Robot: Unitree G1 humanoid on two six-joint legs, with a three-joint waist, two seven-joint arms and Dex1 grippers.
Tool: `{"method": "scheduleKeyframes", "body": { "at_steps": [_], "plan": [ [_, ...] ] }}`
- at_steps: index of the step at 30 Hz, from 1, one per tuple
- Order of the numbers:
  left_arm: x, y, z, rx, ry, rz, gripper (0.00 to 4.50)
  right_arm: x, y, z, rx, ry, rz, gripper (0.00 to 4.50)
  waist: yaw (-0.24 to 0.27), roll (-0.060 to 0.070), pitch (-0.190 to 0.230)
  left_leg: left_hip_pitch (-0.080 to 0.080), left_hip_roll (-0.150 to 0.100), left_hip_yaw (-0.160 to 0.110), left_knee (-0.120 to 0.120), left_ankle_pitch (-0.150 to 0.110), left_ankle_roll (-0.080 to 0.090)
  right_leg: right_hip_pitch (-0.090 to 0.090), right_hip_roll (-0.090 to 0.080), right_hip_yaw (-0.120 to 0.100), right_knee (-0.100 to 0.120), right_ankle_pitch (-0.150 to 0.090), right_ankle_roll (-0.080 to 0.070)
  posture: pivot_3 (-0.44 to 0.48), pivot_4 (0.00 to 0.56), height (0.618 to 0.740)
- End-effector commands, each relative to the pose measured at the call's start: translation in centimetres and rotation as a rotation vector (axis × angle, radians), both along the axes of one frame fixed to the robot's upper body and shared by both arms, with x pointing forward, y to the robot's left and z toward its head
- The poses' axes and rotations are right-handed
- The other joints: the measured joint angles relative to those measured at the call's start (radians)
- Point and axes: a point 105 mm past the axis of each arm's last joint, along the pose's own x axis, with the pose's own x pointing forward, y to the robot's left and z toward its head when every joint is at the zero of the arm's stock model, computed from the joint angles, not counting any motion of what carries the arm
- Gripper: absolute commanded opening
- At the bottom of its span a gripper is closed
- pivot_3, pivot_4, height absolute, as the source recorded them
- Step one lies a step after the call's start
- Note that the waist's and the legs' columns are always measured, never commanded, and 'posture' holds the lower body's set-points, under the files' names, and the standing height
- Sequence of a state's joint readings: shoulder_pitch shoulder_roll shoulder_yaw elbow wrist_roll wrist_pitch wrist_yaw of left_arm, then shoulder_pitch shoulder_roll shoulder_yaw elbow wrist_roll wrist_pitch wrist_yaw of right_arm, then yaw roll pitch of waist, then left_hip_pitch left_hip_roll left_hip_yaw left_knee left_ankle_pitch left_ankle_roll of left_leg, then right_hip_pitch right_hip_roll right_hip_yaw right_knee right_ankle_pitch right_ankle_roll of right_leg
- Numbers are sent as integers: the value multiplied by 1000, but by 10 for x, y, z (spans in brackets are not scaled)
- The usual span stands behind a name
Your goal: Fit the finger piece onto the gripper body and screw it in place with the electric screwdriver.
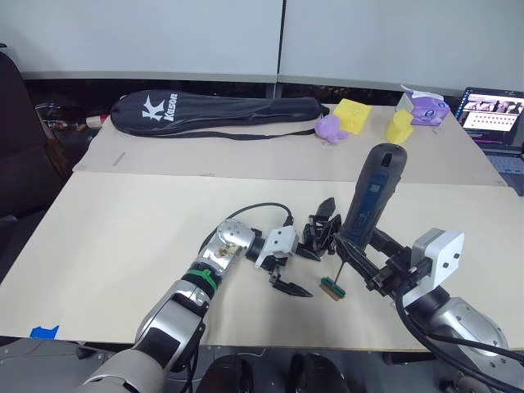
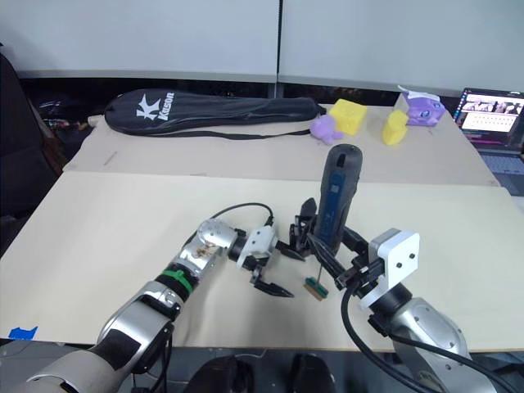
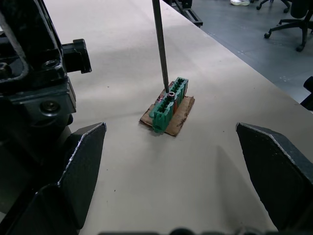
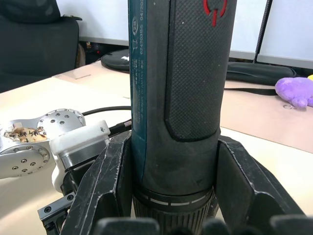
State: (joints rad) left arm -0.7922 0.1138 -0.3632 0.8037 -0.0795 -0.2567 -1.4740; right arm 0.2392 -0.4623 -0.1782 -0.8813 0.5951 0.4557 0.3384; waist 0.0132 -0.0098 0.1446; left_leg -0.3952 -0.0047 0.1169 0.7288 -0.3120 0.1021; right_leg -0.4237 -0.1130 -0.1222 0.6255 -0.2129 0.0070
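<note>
Electric screwdriver (image 1: 372,196): knurled dark cylinder, clamped in right tool (image 1: 368,260).

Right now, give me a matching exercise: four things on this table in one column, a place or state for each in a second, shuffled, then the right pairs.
Things:
1. electric screwdriver
2. green block
3. racket bag
4. left end effector

Places or states:
A. lying along the far edge of the table
B. open, fingers spread
C. under the tip of the metal bit
D. upright, clamped in the right end effector

Pairs: 1-D, 2-C, 3-A, 4-B
</note>
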Motion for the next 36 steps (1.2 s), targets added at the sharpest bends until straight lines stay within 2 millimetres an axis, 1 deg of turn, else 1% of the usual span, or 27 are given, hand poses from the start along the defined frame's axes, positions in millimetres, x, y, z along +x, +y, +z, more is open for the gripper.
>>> {"method": "scheduleKeyframes", "body": {
  "at_steps": [1, 12, 16, 22, 29, 36],
  "plan": [
    [3, -3, 9, -17, -37, -10, 4500, -7, 5, 21, 1, -92, 24, 1897, 0, 0, 0, 0, 0, 0, 0, 0, 0, 0, 0, 0, 0, 0, 0, 0, 150, 740],
    [3, -3, 10, -19, -38, -8, 4500, -10, 6, 17, -3, -80, 33, 1897, 0, 0, 0, 0, 0, 0, 0, 0, 0, 0, 0, 0, 0, 0, 0, 0, 150, 740],
    [3, -4, 10, -21, -38, -8, 4500, -9, 3, 10, -55, -77, 19, 1897, 0, 0, 0, 0, 0, 0, 0, 0, 0, 0, 0, 0, 0, 0, 0, 0, 150, 740],
    [3, -4, 10, -24, -38, -8, 4500, -10, 4, 14, -70, -117, 18, 1897, 0, 0, 0, 0, 0, 0, 0, 0, 0, 0, 0, 0, 0, 0, 0, 0, 150, 740],
    [3, -4, 11, -24, -40, -6, 4500, -13, 7, 14, -78, -117, 34, 1897, 0, 0, 0, 0, 0, 0, 0, 0, 0, 0, 0, 0, 0, 0, 0, 0, 150, 740],
    [4, -5, 11, -26, -39, -6, 4500, -14, 5, 14, -87, -117, 30, 1897, 0, 0, 0, 0, 0, 0, 0, 0, 0, 0, 0, 0, 0, 0, 0, 0, 150, 740]
  ]
}}
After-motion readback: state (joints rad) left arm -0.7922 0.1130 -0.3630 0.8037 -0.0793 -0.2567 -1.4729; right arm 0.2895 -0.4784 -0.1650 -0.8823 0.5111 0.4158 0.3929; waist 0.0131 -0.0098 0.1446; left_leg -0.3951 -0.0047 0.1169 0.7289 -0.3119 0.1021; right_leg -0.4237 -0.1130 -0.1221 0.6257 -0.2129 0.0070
